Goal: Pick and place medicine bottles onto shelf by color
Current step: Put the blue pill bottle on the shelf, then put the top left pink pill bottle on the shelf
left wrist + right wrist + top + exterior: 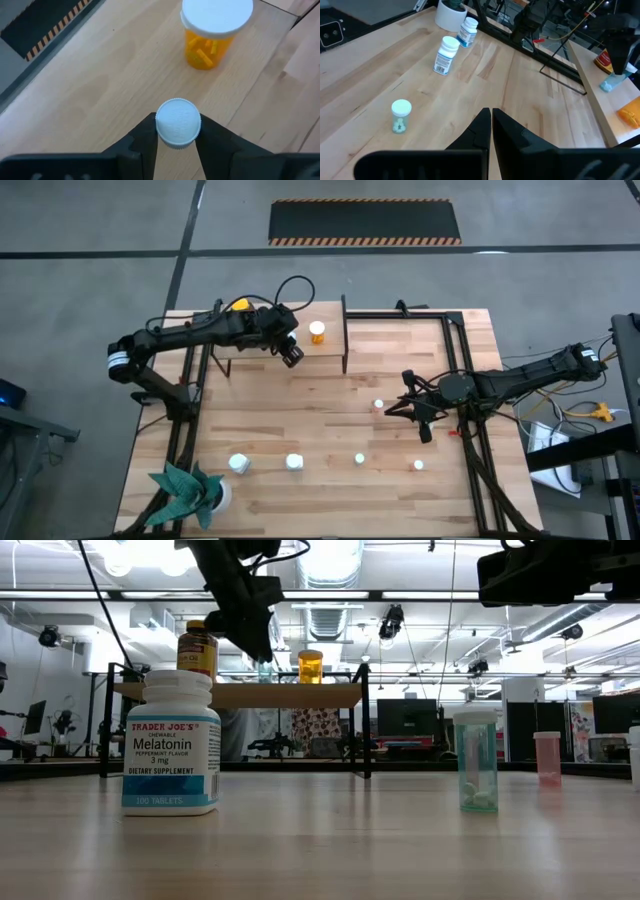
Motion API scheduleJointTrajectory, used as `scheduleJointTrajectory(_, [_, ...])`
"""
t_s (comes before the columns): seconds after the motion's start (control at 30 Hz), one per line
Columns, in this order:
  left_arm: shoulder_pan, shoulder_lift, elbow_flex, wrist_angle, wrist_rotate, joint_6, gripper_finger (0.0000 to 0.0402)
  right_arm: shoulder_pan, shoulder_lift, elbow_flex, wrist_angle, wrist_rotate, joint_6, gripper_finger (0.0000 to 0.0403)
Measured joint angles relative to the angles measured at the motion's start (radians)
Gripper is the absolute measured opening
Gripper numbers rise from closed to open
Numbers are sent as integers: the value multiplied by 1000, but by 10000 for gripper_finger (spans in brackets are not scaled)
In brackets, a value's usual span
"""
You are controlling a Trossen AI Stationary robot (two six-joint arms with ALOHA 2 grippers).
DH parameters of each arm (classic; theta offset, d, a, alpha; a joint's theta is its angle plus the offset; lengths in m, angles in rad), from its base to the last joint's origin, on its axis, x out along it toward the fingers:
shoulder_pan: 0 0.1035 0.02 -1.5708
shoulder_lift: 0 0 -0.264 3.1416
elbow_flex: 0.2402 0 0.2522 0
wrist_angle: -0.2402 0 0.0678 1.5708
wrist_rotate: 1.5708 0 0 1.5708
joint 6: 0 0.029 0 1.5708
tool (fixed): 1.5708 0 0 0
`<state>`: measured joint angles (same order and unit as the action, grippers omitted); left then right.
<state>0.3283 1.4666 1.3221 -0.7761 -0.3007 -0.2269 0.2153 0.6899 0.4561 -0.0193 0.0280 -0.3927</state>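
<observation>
The left pincer (175, 145) grips a white-capped bottle (178, 123) over the shelf (100, 75), near an orange bottle (212, 30) standing there. The right pincer (491, 131) hangs clenched, empty, over the table (330, 430), where other bottles stand

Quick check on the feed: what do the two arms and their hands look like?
Both arms are dark, jointed and slim. The left arm has a pale band near its base and a black cable looping above its wrist. The right arm trails cables at its base. The left hand and right hand have black, wedge-shaped fingers.
</observation>
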Motion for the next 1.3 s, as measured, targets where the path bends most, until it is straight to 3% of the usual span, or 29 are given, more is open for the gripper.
scheduleJointTrajectory(0.33, [0,0,7,-17,-14,27,176,0,0,0,0,0,0,9])
scheduleJointTrajectory(0.77, [-39,-104,52,-96,6,25,185,0,0,0,0,0,0,9])
scheduleJointTrajectory(0.97, [-210,-134,8,7,0,38,185,0,0,0,1,-1,0,9])
scheduleJointTrajectory(1.23, [-465,-116,-148,299,-14,271,185,0,0,0,18,-1,5,9])
scheduleJointTrajectory(1.3, [-493,-116,-174,357,-17,289,185,1,1,1,60,-18,95,9])
